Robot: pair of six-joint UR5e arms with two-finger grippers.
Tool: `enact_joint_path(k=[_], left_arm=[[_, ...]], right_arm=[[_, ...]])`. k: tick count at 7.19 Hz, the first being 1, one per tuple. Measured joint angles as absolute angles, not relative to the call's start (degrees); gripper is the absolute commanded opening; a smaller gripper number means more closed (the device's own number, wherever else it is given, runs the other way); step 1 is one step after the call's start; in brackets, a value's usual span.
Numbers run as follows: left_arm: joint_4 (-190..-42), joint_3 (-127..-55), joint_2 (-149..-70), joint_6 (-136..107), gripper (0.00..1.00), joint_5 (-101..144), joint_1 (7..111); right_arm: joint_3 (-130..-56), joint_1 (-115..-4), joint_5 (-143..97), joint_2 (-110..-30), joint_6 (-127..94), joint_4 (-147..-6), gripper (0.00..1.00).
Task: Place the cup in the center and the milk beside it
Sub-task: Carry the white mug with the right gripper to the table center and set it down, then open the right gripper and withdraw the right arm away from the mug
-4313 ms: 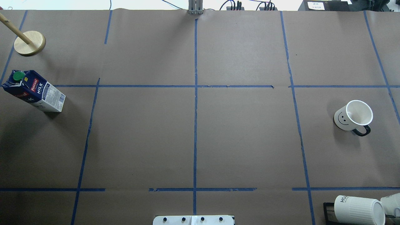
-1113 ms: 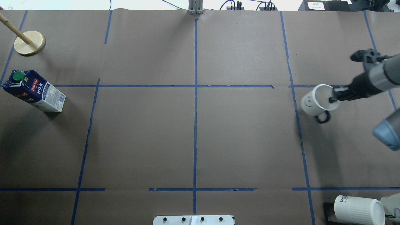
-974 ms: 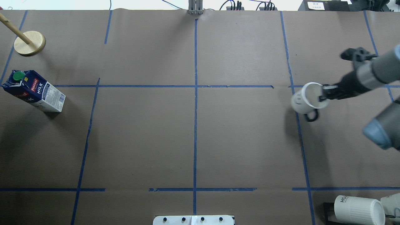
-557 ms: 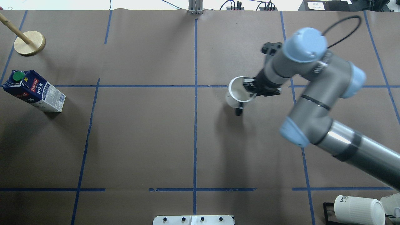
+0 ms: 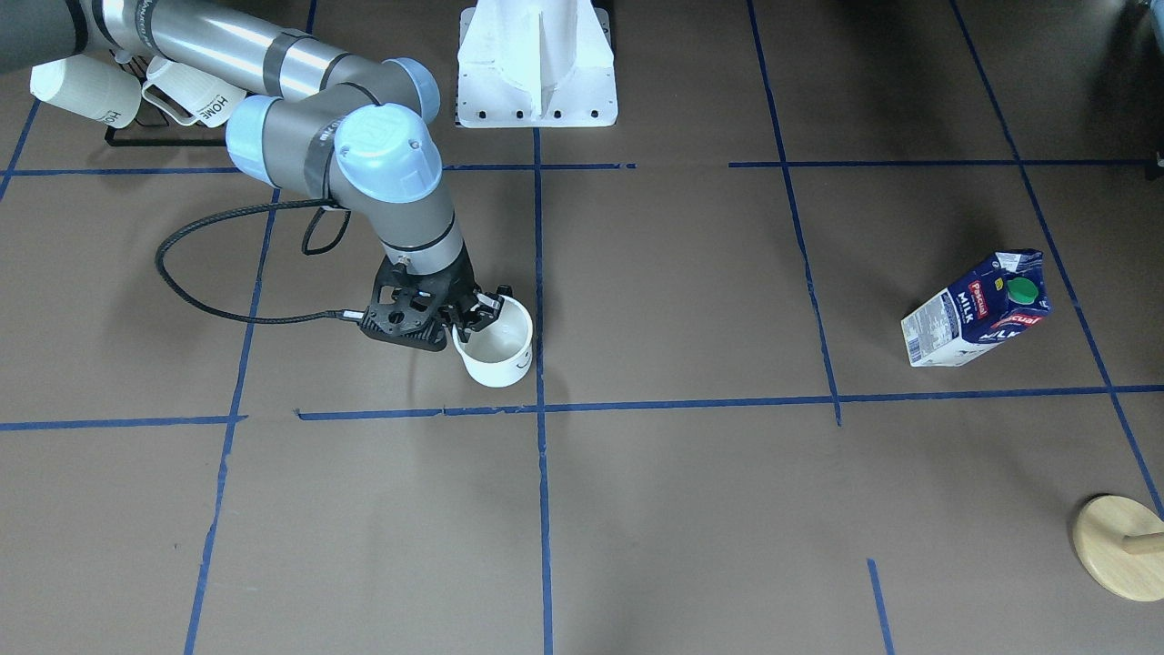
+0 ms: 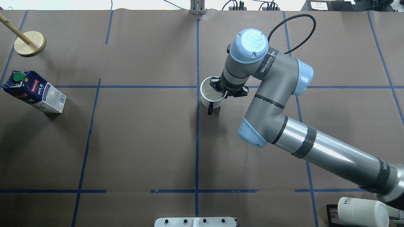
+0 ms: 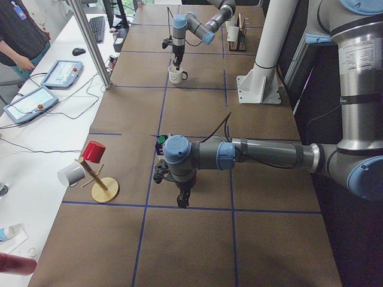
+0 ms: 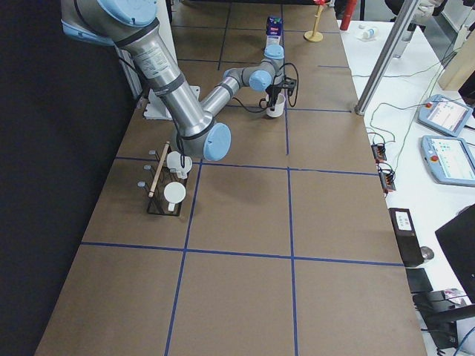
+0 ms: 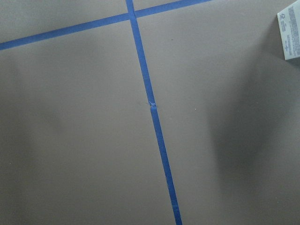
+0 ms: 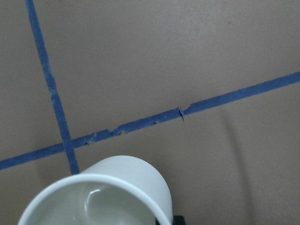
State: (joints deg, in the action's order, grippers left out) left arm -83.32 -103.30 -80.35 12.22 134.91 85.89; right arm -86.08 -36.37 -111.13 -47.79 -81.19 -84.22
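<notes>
The left arm [image 7: 239,154] is hovering low near the milk [image 6: 34,93], its left gripper [image 7: 182,200] pointing down (parted or closed, I cannot tell). The right arm [image 6: 277,94] is hanging bent over the blue-taped brown paper [image 6: 142,142], its right gripper [image 6: 221,91] pinching the rim of the cup [image 6: 210,96]. The milk is standing capped at the far left, and the cup, empty inside, is being held upright just right of the center [image 6: 197,87].

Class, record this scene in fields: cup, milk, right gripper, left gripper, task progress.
cup: upright, just beside the tape crossing
milk: standing far off to the robot's left
right gripper: shut on the cup's rim
left gripper: near the milk; open or shut unclear
progress: cup not yet released; milk not yet beside it
</notes>
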Motion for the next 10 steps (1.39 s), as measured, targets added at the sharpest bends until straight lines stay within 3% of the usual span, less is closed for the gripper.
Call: enact_joint_path(k=[1, 2, 3, 4, 7, 10], left_arm=[[-83.32, -103.29, -80.36, 12.22, 1.00, 134.91, 85.83], [-83.32, -103.25, -80.37, 12.22, 1.00, 134.91, 85.81], [-83.32, -103.23, -80.38, 12.22, 1.00, 134.91, 85.79], [-83.32, -103.25, -80.36, 12.22, 1.00, 134.91, 85.79], [-83.50, -103.64, -80.46, 12.23, 1.00, 134.90, 85.78], [-83.54, -104.12, -82.31, 12.06, 1.00, 134.45, 85.78]], right_arm=[[-85.89, -35.79, -110.54, -47.64, -81.34, -84.22, 0.11], [-85.79, -35.43, -110.27, -47.53, -81.42, -84.19, 0.27], [-85.67, -35.17, -110.15, -47.50, -81.44, -84.12, 0.72], [-85.53, -34.98, -110.08, -47.47, -81.41, -84.09, 0.99], [-86.86, -36.40, -110.90, -47.52, -80.81, -85.17, 1.00], [-96.30, -47.34, -119.63, -49.65, -65.35, -99.96, 1.00]])
